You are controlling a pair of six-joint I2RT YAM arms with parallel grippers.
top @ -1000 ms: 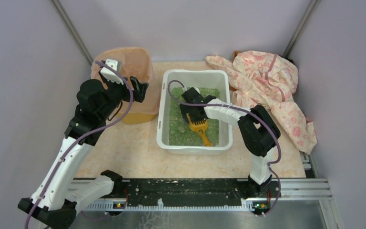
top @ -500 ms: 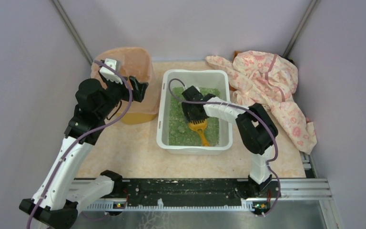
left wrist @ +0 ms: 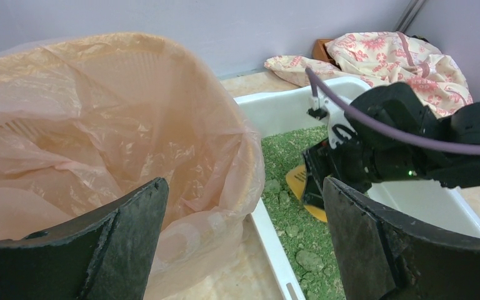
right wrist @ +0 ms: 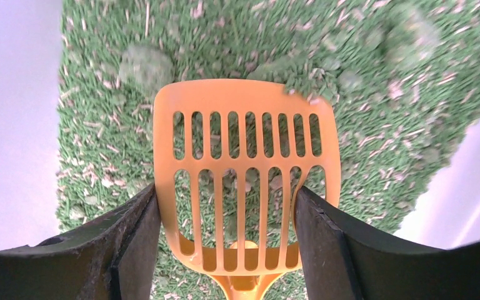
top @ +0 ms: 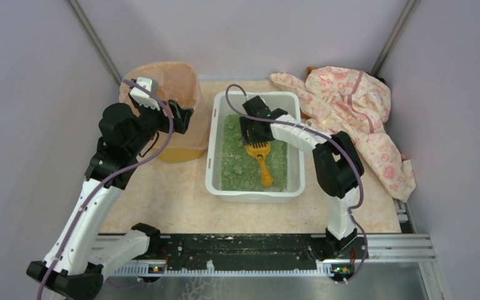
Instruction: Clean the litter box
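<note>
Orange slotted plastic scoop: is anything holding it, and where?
The right gripper clamps the orange slotted plastic scoop by its head's side edges, not the handle.

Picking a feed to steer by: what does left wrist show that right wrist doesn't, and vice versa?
Left wrist only: the round bin lined with a peach plastic bag, the pink floral cloth, the right arm. Right wrist only: the full blade of the orange-yellow slotted plastic scoop between the right fingers, a green clump near its tip. Both: the white rectangular plastic litter box, its green litter, part of the scoop.
</note>
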